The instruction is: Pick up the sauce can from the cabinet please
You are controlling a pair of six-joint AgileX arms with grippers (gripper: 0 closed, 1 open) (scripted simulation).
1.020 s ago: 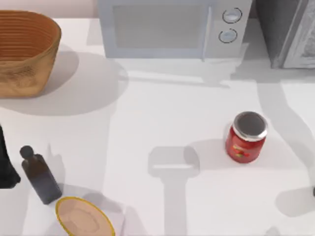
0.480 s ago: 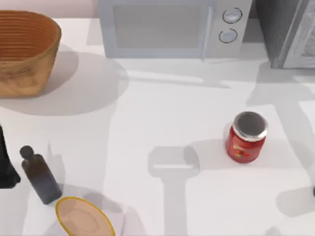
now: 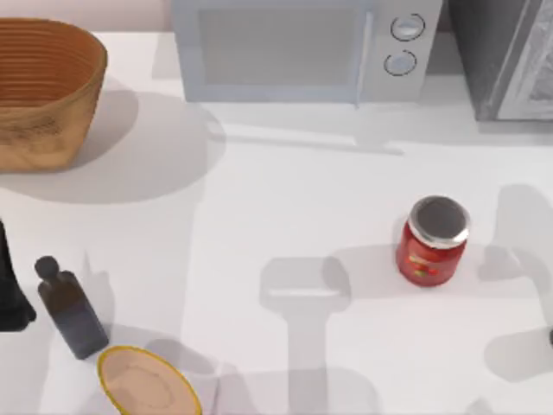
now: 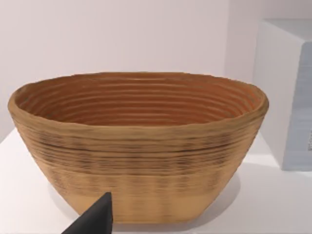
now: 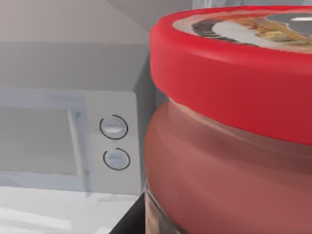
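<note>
Since the earlier frames the soft shadow on the right side of the table (image 3: 285, 181) has slid away from the cabinet (image 3: 488, 52) and now lies just right of the red jar (image 3: 432, 242), and the cabinet's paler panel (image 3: 537, 73) sits at a changed angle; the jar, the dark bottle (image 3: 69, 309) and the bowl (image 3: 147, 385) are where they were. In the right wrist view the sauce can (image 5: 234, 122) looms very close, with its long axis upright and its red-rimmed top with the emblem facing up. The microwave (image 5: 73, 141) with its two knobs stands behind it. A dark part of the right gripper (image 5: 130, 219) shows just beside the can's lower wall; whether it is pinching the can I cannot tell. The left gripper (image 4: 95, 218) is parked near the woven basket (image 4: 141, 161) at the table's left, its state likewise untellable.
</note>
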